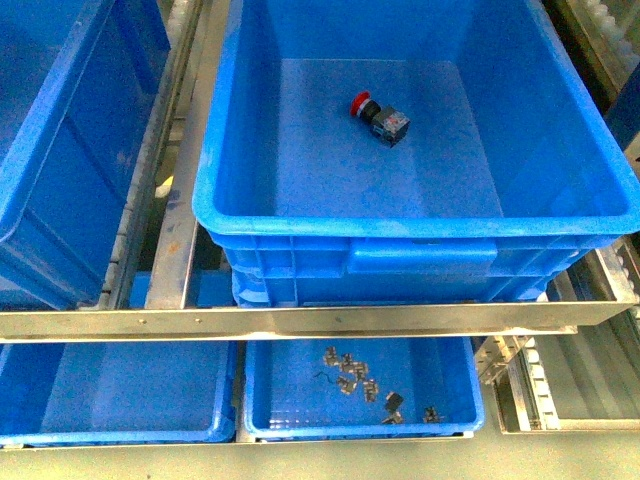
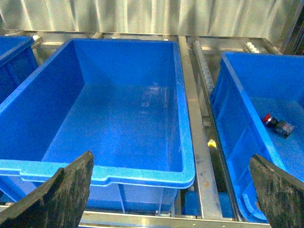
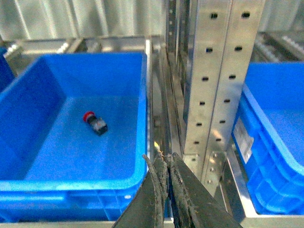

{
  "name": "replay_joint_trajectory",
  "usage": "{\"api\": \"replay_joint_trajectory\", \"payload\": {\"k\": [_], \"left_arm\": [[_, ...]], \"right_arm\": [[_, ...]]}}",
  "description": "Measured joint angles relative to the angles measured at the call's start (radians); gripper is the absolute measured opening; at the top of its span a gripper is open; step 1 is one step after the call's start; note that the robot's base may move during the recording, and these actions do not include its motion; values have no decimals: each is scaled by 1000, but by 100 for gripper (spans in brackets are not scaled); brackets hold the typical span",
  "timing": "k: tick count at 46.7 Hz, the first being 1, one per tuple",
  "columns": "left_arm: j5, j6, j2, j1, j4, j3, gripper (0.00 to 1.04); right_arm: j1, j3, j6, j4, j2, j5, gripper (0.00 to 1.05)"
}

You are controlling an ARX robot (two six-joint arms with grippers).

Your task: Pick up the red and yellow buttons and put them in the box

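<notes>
- Jaws first, quick: what are they doing?
- Front view shows neither of your arms, so nothing on the jaws there. You do get the box point(image 1: 420, 215) sitting on the steel table point(image 1: 300, 322). The red button point(image 1: 379, 117) lies on its side on the box floor, toward the far wall, apart from everything. No yellow button is in the box. Lower down, a shallow tray point(image 1: 460, 385) holds small metal parts point(image 1: 350, 372), and none reads as a button.
- Left wrist view?
- Your left jaws stand wide apart with nothing between them; both fingers point(image 2: 66, 194) frame an empty neighbour bin point(image 2: 142, 175). The box with the red button shows beside that bin. There's a yellow speck point(image 2: 211, 142) in the gap between bin and box, too small to call.
- Right wrist view?
- Your right jaws are pressed together and grip nothing; the fingertips point(image 3: 159, 187) hang just outside the box's near corner. The red button is plain on the floor beyond them. A steel upright point(image 3: 218, 85) stands just beside the box.
- So how far along?
- My call is about half. Red looks placed, so that part's done. Yellow is left: it isn't in the box or in either jaws, and I can't locate it for sure, so you'd have to find it first.
</notes>
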Motion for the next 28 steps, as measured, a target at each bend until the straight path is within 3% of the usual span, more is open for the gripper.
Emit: {"api": "replay_joint_trajectory", "payload": {"k": [12,20,25,28], "left_arm": [[0,0,0,0,0,0,97],[0,0,0,0,0,0,97],[0,0,0,0,0,0,97],[0,0,0,0,0,0,97]], "right_arm": [[0,0,-2,-5,-14,1,6],[0,0,-2,-5,-13,0,45],[0,0,-2,-5,-13,0,61],[0,0,-2,-5,-13,0,77]]}}
